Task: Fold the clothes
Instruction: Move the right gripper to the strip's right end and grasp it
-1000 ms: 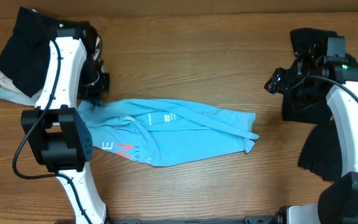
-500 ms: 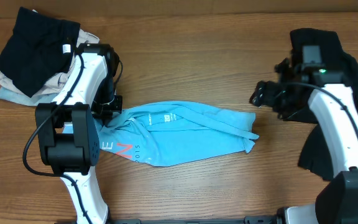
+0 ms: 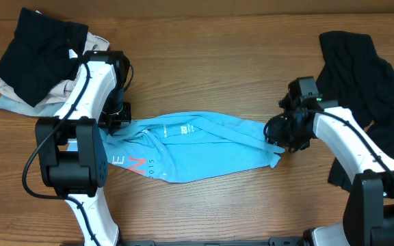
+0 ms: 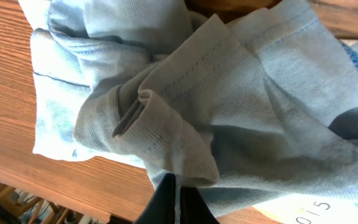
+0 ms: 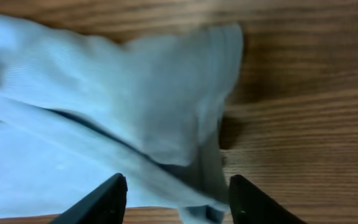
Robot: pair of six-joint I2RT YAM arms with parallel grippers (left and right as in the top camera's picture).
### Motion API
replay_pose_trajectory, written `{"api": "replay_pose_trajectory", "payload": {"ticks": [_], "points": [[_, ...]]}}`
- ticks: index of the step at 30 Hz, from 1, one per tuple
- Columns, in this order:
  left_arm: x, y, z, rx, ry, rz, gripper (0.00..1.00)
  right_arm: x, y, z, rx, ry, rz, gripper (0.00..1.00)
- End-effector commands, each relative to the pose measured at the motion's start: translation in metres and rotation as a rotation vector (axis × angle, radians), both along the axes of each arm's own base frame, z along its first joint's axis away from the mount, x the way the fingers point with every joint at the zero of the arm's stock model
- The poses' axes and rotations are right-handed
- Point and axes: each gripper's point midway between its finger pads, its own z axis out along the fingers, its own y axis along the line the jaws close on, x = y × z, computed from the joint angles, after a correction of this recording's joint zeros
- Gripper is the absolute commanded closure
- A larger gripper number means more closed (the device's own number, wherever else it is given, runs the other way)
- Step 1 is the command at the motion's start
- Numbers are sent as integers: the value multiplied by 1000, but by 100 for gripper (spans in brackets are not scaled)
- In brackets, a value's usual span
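A light blue T-shirt (image 3: 197, 145) lies crumpled across the middle of the wooden table, with red and white print near its left end. My left gripper (image 3: 117, 119) is shut on the shirt's left edge; the left wrist view shows bunched blue fabric (image 4: 216, 106) pinched between the dark fingers (image 4: 178, 196). My right gripper (image 3: 277, 130) is open over the shirt's right end. In the right wrist view its two fingers (image 5: 178, 196) straddle the blue cloth (image 5: 104, 106).
A pile of clothes, black on top of beige and pale blue (image 3: 36, 58), sits at the back left. A black garment (image 3: 364, 75) lies at the right side, partly under the right arm. Bare wood table (image 3: 211, 61) surrounds the shirt.
My right arm has swung left and down from the black garment to the shirt's right end. My left gripper has shifted slightly down, pulling the shirt's left edge with it.
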Motion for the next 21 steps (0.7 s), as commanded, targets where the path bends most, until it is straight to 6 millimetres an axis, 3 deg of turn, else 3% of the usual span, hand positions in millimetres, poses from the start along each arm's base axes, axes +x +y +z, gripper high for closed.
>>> {"api": "replay_pose_trajectory", "payload": {"ticks": [1, 3, 17, 21], "points": [[2, 5, 9, 25, -42, 18, 96, -2, -5, -5, -37, 1, -3, 51], [4, 6, 9, 29, -48, 17, 96, -1, -5, -5, -37, 0, -3, 58], [6, 9, 9, 46, -58, 12, 96, -5, -13, -14, -81, 2, -6, 70], [6, 9, 9, 46, -57, 12, 96, -4, -13, -14, -80, -1, -6, 93]]}}
